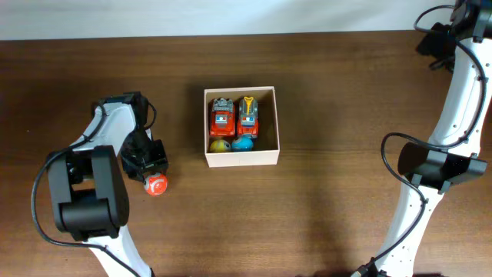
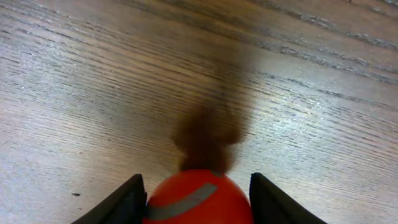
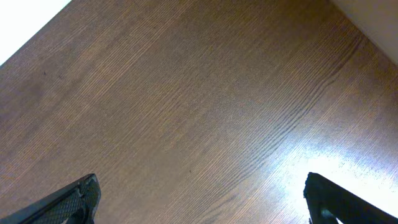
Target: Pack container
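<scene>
The container (image 1: 241, 158) is seen at the middle of the table (image 1: 346, 92). Two red toy trucks (image 1: 222, 117) are packed side by side in it, with a yellow ball (image 1: 220, 145) and a blue ball (image 1: 243, 143) in front of them. Well apart to its left, a red ball (image 2: 198, 202) on the table sits between the fingers of the left claw (image 2: 198, 186). The right claw (image 3: 205, 208) is held wide apart over bare wood.
</scene>
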Robot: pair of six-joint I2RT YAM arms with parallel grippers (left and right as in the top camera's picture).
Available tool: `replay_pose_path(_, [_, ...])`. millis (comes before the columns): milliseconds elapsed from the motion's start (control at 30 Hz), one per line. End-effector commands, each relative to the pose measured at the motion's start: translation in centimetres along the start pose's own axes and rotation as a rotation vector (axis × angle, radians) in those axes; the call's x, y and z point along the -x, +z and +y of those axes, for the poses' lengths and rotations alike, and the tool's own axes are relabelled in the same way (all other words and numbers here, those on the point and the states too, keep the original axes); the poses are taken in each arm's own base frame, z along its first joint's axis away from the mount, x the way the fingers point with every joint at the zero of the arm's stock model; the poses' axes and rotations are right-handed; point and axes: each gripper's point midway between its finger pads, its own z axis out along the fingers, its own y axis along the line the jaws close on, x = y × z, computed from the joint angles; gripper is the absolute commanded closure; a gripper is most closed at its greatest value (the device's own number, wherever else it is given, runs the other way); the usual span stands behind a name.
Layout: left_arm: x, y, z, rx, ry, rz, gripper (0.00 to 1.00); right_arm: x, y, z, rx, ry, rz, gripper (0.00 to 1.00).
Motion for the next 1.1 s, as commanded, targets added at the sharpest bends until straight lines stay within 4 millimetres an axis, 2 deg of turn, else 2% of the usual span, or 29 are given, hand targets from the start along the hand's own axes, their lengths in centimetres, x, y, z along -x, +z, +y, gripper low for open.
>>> replay_pose_path(0, [-0.1, -1.3, 0.4, 0.004, 0.025, -0.038, 0.43, 0.7, -1.7, -0.8, -0.002, 0.023, -0.04, 0.01])
replay_pose_path(200, [-1.5, -3.4, 0.9, 0.011, 0.025, -0.059, 0.3, 0.7, -1.7, -0.8, -0.002, 0.023, -0.04, 0.01])
replay_pose_path(400, [-3.0, -4.2, 1.3, 0.02, 0.025, -0.028, 0.29, 0.7, -1.7, -0.8, -0.002, 0.023, -0.04, 0.01])
replay_pose_path(633, [-3.3, -3.9, 1.3, 0.022, 0.026, -0.018, 0.22, 0.7, -1.7, -0.8, -0.002, 0.023, -0.04, 0.01])
replay_pose_path(667, [-3.5, -3.6, 1.4, 0.024, 0.026, -0.011, 0.19, 0.7, -1.7, -0.8, -0.002, 0.023, -0.04, 0.01])
replay_pose_path(900, [-5.1, -1.8, 2.1, 0.058, -0.035, 0.052, 0.19, 0.7, -1.7, -0.8, -0.002, 0.023, -0.04, 0.01])
replay_pose_path(1067, [-5.8, -1.2, 2.4, 0.069, -0.063, 0.077, 0.2, 0.7, -1.7, -0.8, -0.002, 0.023, -0.04, 0.01])
